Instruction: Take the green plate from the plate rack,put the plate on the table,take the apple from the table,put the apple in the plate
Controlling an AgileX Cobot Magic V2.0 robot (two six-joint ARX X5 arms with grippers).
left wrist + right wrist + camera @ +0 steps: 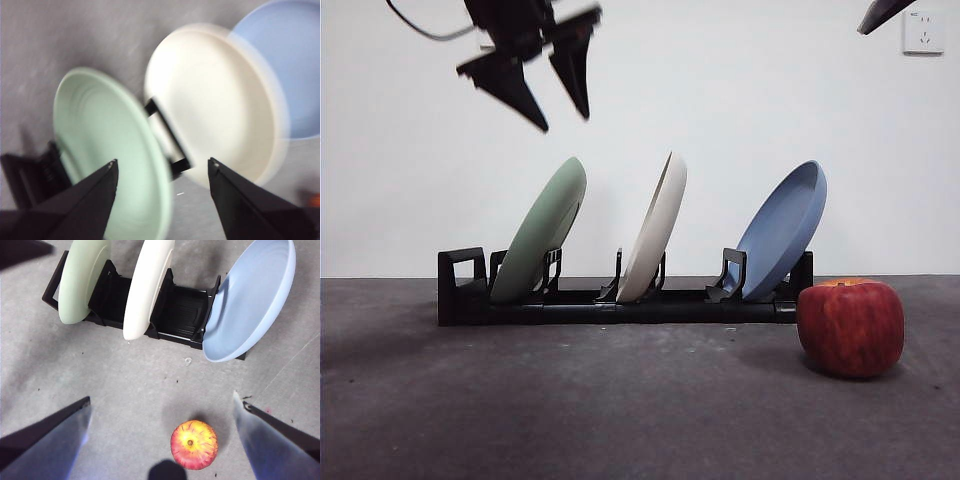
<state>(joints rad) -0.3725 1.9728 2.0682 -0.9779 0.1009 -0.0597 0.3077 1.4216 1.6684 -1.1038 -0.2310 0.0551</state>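
The green plate (542, 230) leans in the left slot of the black plate rack (610, 305) on the table (620, 410). It also shows as the green plate (107, 150) and the green plate (82, 275) in the wrist views. My left gripper (565, 115) hangs open above it, a clear gap away from its rim. The red apple (851, 327) rests on the table to the right of the rack; the apple (194, 444) lies below my open right gripper (162, 405), which waits high up as a dark tip (883, 14).
A cream-white plate (656, 226) stands in the rack's middle slot and a blue plate (785, 228) in its right one. A wall socket (923, 32) is on the white wall behind.
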